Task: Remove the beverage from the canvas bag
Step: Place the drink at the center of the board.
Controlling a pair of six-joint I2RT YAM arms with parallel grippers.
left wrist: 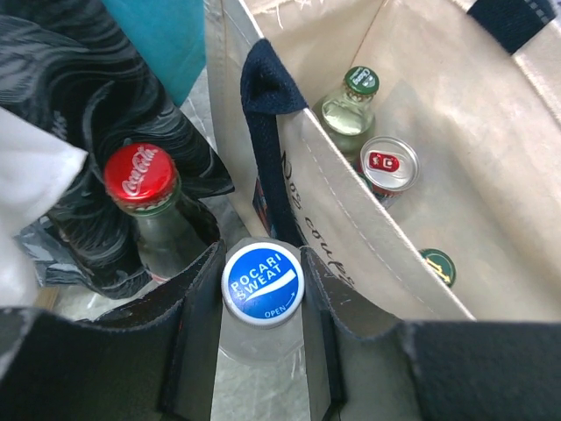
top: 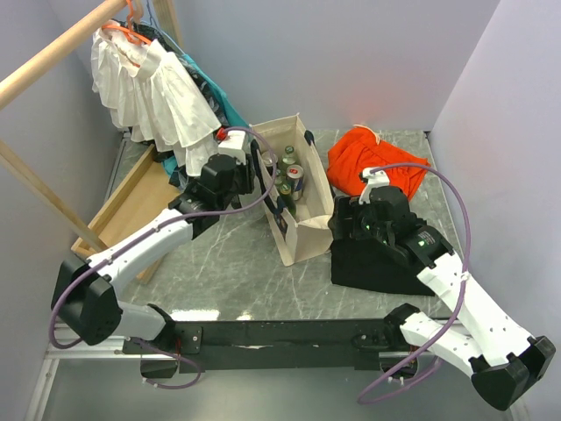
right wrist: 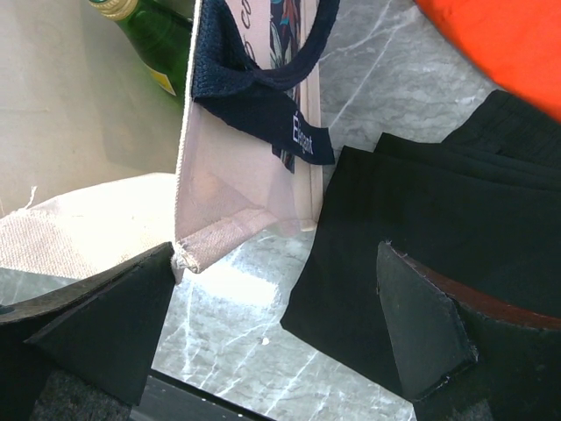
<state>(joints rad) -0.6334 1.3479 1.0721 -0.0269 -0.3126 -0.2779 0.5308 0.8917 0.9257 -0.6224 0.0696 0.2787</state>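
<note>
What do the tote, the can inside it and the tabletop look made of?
Canvas bag: matte beige woven cloth, going by stitched seams and a frayed rim. Can: metal, probably aluminium; its top is shiny with a pull tab. Table: grey veined stone look, perhaps marble or a printed laminate; faintly glossy.

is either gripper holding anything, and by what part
Left gripper clamps the Pocari Sweat bottle at its neck, under the blue cap. Right gripper is open, holding nothing.
</note>
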